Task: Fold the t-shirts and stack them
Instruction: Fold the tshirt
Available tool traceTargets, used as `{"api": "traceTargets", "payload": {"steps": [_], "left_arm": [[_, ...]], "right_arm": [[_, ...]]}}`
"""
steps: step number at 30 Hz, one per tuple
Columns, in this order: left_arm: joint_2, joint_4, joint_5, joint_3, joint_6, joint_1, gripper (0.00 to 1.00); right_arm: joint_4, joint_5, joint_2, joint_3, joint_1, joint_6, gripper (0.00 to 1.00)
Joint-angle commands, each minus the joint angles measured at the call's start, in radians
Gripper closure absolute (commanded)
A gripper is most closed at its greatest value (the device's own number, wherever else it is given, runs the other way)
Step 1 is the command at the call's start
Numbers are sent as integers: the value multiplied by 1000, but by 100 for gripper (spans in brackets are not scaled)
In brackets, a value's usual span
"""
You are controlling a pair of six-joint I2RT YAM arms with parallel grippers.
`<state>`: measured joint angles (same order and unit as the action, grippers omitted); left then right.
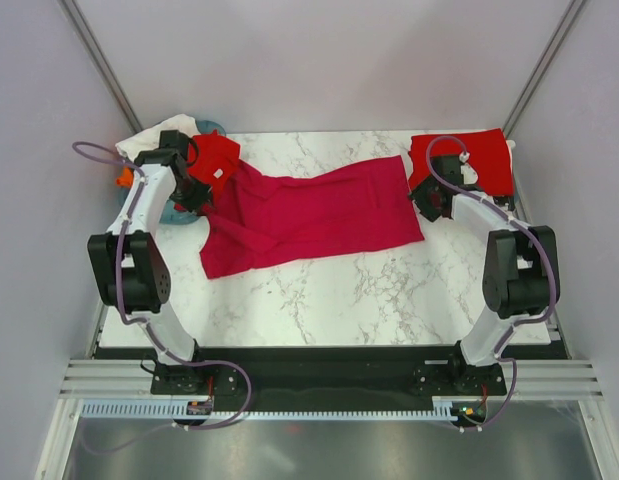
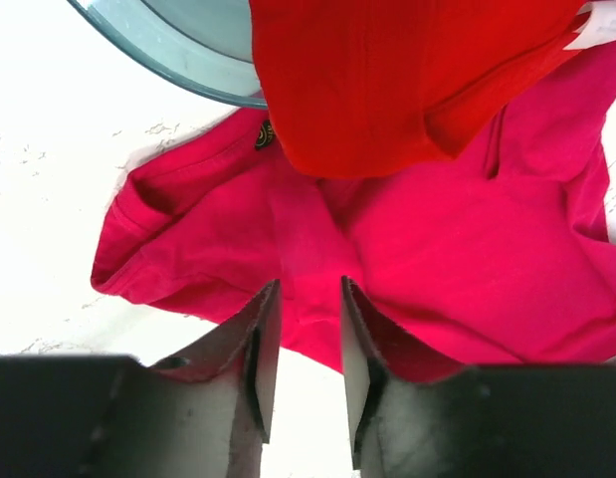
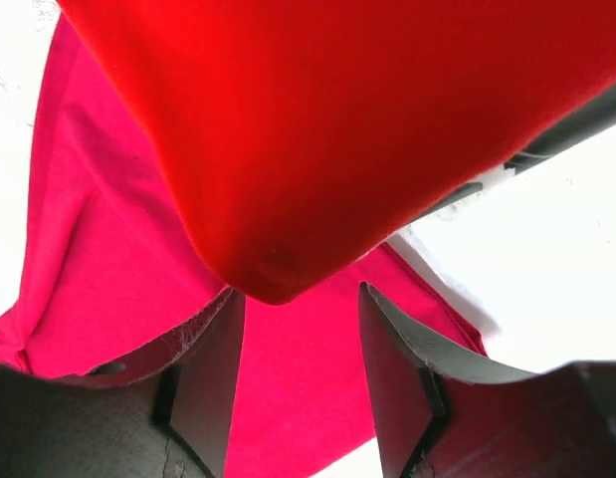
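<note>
Crimson t-shirt (image 1: 309,215) lies spread on the counter (image 1: 369,300), not yet folded. Left gripper (image 2: 309,289) jaws narrow, right gripper (image 3: 300,299) jaws wider, both look empty. Next probably: pinch the shirt ends and fold.

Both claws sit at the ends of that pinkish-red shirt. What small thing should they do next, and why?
Probably close both on the crimson shirt. The left gripper and the right gripper are open, one at each end of the shirt, which lies spread out and unfolded on the table. Neither holds cloth, so I'd judge a grasp must come before any fold.
</note>
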<state>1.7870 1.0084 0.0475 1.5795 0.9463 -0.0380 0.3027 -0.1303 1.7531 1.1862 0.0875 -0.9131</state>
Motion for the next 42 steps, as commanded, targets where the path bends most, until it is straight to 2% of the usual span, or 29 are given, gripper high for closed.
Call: {"api": "traceTargets", "payload": {"steps": [1, 3, 6, 11, 14, 18, 21, 22, 24, 28, 29, 32, 33, 36, 38, 42], "left_arm": [[-53, -17, 40, 36, -72, -7, 61], [-130, -17, 57, 8, -93, -7, 51], [-179, -19, 42, -22, -118, -7, 44], [-283, -86, -98, -146, -210, -8, 43], [-395, -207, -191, -284, -253, -8, 42], [-588, -349, -262, -499, -258, -8, 37], [-678, -436, -284, -632, -242, -7, 32], [-737, -479, -287, -665, -233, -7, 21], [-784, -520, -293, -748, -219, -8, 7], [-844, -557, -290, -828, -190, -7, 7], [-853, -568, -290, -838, -188, -8, 7], [-871, -591, -290, -878, -175, -7, 7], [-877, -596, -290, -897, -172, -7, 8], [-908, -643, -296, -955, -149, -7, 8], [-926, -686, -316, -998, -130, -5, 8], [-968, -806, -330, -1148, -84, -5, 9]], "right_arm": [[-33, -25, -72, 6, -3, 20, 43], [-57, -35, -128, -75, -3, 29, 46], [-99, -28, -190, -166, -3, 33, 49], [-222, -17, -305, -373, -2, 49, 51], [-347, 21, -343, -477, -3, 75, 51], [-456, 40, -342, -562, -3, 59, 47], [-516, 40, -319, -597, -3, 45, 47], [-549, 37, -314, -615, -3, 37, 47], [-580, 23, -282, -626, -3, 26, 47], [-620, 9, -209, -605, -2, 8, 50], [-623, 12, -196, -599, -3, 0, 51], [-622, 9, -164, -589, -2, -15, 67], [-616, -11, -165, -588, -3, -18, 79], [-547, -60, -226, -597, -5, -26, 100], [-505, -121, -291, -643, -2, -30, 100], [-484, -179, -530, -770, -3, -27, 100]]}}
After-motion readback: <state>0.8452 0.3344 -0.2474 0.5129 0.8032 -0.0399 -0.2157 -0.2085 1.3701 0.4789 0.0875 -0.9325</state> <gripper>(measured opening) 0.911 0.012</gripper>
